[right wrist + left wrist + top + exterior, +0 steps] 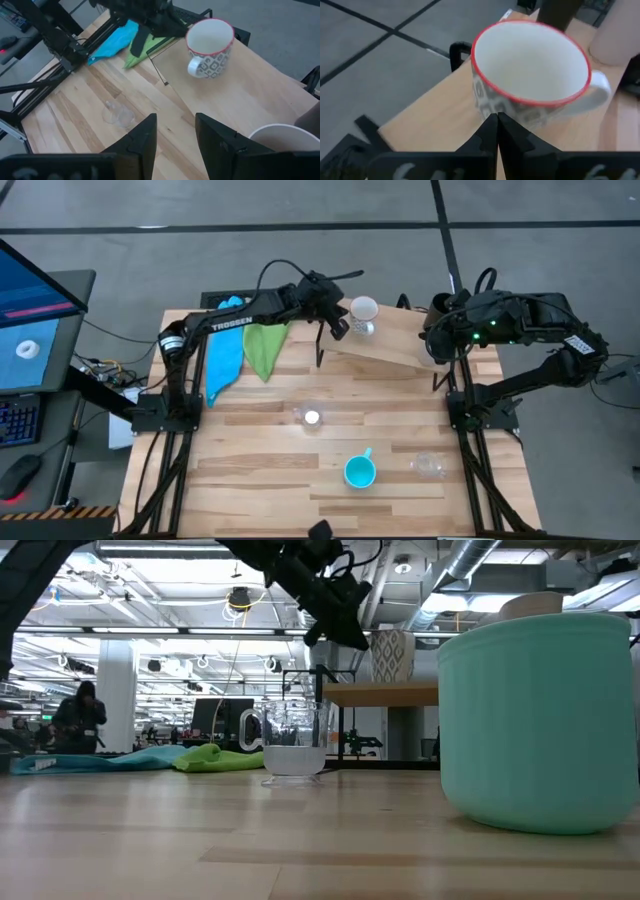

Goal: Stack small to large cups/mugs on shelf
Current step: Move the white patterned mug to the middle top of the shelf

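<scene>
A white handled mug [363, 310] with a grey pattern and a red rim stands upright on the far left part of the light-wood shelf [390, 345]. My left gripper [338, 325] is shut just to the mug's left, its tips close to the mug's wall [497, 107]; the other views show a gap between them. My right gripper [175, 132] is open and empty above the shelf's right part, next to the beige tumbler's rim [285, 135]. The cyan mug [360, 471] and two clear cups [312, 417] [428, 465] stand on the table. The black cup stands at the back of the shelf's right part.
A blue cloth [225, 355] and a green cloth [265, 345] lie at the table's far left. In the low view the cyan mug [535, 725] fills the near right and a clear cup [293, 745] stands mid-table. People stand in the room behind.
</scene>
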`<state>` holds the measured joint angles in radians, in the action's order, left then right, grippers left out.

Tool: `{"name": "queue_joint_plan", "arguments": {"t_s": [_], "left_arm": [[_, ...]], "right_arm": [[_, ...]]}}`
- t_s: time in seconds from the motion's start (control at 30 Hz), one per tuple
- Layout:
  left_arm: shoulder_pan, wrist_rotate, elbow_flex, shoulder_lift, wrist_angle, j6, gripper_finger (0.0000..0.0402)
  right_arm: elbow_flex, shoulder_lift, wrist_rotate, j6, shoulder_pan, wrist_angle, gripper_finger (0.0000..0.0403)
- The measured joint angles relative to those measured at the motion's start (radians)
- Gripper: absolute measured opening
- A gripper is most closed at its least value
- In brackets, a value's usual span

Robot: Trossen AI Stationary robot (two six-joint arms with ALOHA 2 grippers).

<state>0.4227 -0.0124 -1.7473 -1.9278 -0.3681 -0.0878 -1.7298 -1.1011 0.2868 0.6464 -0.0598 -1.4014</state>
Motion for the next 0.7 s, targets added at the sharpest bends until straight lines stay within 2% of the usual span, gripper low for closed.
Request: {"name": "queue_joint_plan", "arguments": {"t_s": [0.1,0.37,0.7], "left_arm": [[-0.005,0.005,0.002,-0.018,-0.001,-0.013,0.0000],[-0.013,0.019,-0.001,-0.053,0.150,-0.051,0.0000],[-0.025,0.053,-0.005,-0.107,0.233,-0.109,0.0000]], "right_arm": [[0.000,0.000,0.000,0.000,0.000,0.000,0.0155],[0.000,0.000,0.001,-0.002,0.000,-0.001,0.0155],[0.000,0.000,0.003,-0.003,-0.002,-0.001,0.0155]]}}
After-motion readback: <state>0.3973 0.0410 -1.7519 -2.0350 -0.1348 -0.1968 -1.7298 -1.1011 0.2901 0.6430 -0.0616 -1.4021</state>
